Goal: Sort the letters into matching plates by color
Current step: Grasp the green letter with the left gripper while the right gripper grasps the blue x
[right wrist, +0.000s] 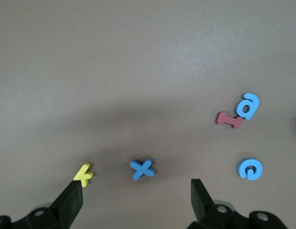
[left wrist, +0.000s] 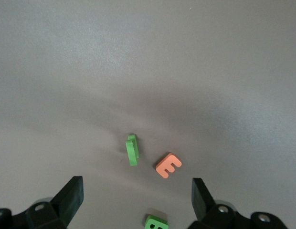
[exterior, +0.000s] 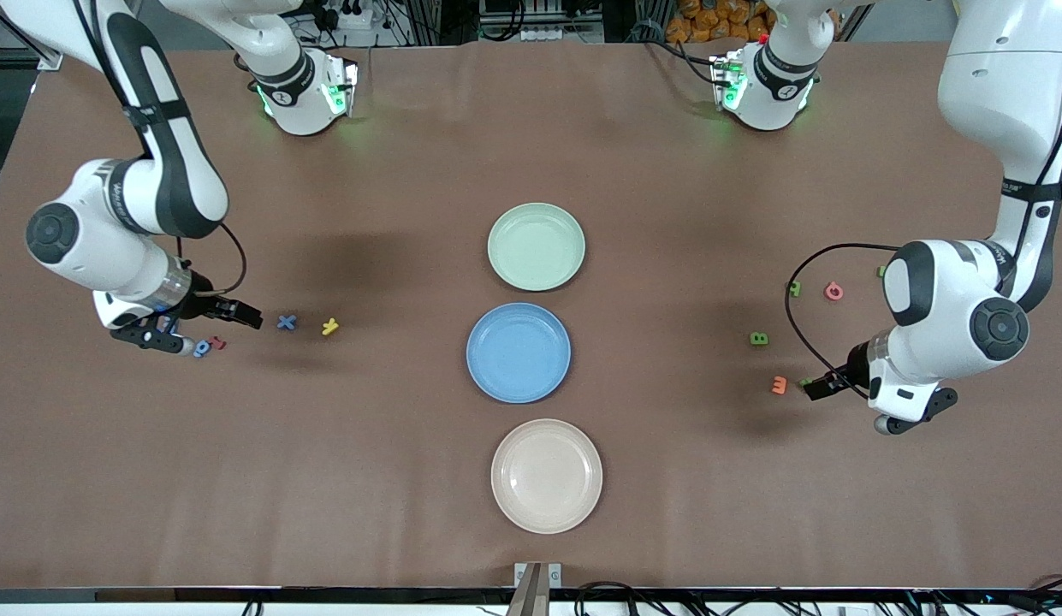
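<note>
Nothing's sorted yet as far as I can see: all three plates sit bare in a column down the middle of the front view. The green plate [exterior: 536,246] is in the upper middle, the blue plate [exterior: 519,352] is just below it, and a cream plate [exterior: 546,476] is lowest, which I'd guess is just a decoy. The letters are split into two heaps, one at each end of the tabletop, so each arm seems to get its own pile. The right pincer [right wrist: 136,191] hangs low over the heap at its end with jaws spread wide and nothing in them. The blue X [right wrist: 142,169] sits about between the tips, so that looks like its first pick. In the right wrist view I count four blue bits: the X, a blue a [right wrist: 248,105], a blue c [right wrist: 249,169] and a sliver at the frame edge. There's also one yellow letter [right wrist: 83,173] and one red letter [right wrist: 229,119] touching the a. The left pincer [left wrist: 136,191] is also wide and empty, low over a green letter standing on edge [left wrist: 132,150], with an orange E [left wrist: 168,165] just beside it. The front view shows four greens at that end: that one, a green B [exterior: 758,339], a green T [exterior: 794,288] and a scrap by the arm [exterior: 881,271]. One pink letter [exterior: 833,291] sits there too.
</note>
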`<state>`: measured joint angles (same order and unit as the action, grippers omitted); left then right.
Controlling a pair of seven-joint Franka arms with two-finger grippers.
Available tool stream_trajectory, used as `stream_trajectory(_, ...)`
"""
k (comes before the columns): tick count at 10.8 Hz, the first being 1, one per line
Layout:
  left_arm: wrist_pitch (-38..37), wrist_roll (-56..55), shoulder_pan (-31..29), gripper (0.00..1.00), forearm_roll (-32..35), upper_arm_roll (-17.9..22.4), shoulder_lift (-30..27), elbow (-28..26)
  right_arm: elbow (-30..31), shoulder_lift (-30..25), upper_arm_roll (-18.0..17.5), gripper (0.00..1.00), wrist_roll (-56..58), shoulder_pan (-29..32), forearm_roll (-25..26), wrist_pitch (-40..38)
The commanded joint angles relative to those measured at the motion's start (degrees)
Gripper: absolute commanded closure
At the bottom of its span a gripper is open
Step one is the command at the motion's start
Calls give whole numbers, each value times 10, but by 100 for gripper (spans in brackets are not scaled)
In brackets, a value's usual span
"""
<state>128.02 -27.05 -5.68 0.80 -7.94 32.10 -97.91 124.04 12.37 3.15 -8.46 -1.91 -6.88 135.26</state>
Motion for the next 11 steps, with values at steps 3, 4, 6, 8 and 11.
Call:
stream_trajectory(3, -7, -13, 0, 14, -1, 1, 31, 16, 39, 39, -1, 0, -7, -13, -10, 90)
stream_trajectory(4, -6, -14, 2, 17, -2, 1, 38, 17, 39, 46, -1, 0, -7, -13, -10, 99)
stream_trajectory(6, -5, -12, 0, 20, -1, 1, 45, 18, 45, 68, -1, 0, -7, -13, -10, 130)
stream_trajectory(8, -2, -10, 0, 21, -1, 1, 61, 25, 66, 77, -1, 0, -7, -14, -9, 163)
stream_trajectory(11, 6, -5, 0, 27, 0, 1, 72, 31, 81, 82, -5, 0, -7, -18, -10, 187)
